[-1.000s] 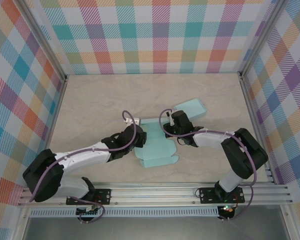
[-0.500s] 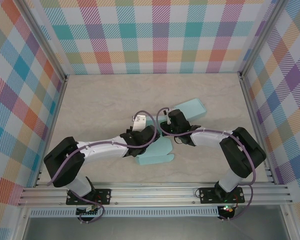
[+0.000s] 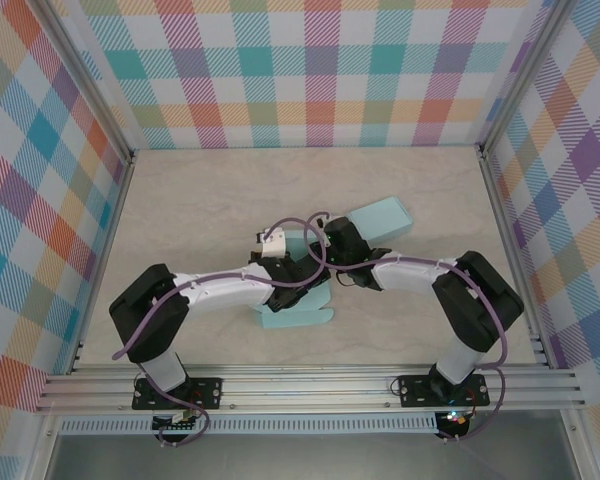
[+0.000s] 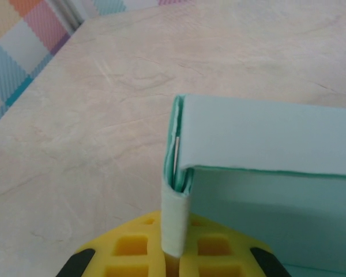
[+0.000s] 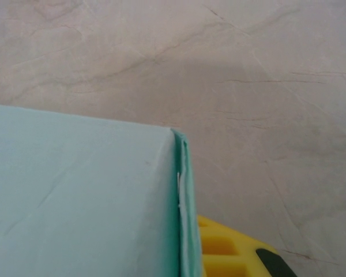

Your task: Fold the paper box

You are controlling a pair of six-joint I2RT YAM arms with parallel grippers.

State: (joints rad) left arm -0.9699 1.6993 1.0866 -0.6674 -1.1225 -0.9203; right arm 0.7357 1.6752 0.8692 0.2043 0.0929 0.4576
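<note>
The mint-green paper box [image 3: 298, 314] lies half folded at the table's middle, with a separate closed box behind it to the right. My left gripper [image 3: 303, 274] sits over the box. In the left wrist view its yellow fingers [image 4: 132, 254] are shut on a doubled, upright wall of the paper box [image 4: 176, 216], and a panel [image 4: 271, 135] bends off to the right. My right gripper [image 3: 333, 260] meets the box from the right. In the right wrist view it is shut on the folded edge of the paper box [image 5: 186, 231], beside its yellow finger [image 5: 225, 254].
The beige marbled table [image 3: 190, 210] is walled by plaid panels at the back and on both sides. Aluminium rails [image 3: 310, 390] run along the near edge by the arm bases. Both arms cross close together over the box.
My left arm swung right over the box and its gripper closed on the box wall. The box's near part shifted left. My right gripper kept its hold.
</note>
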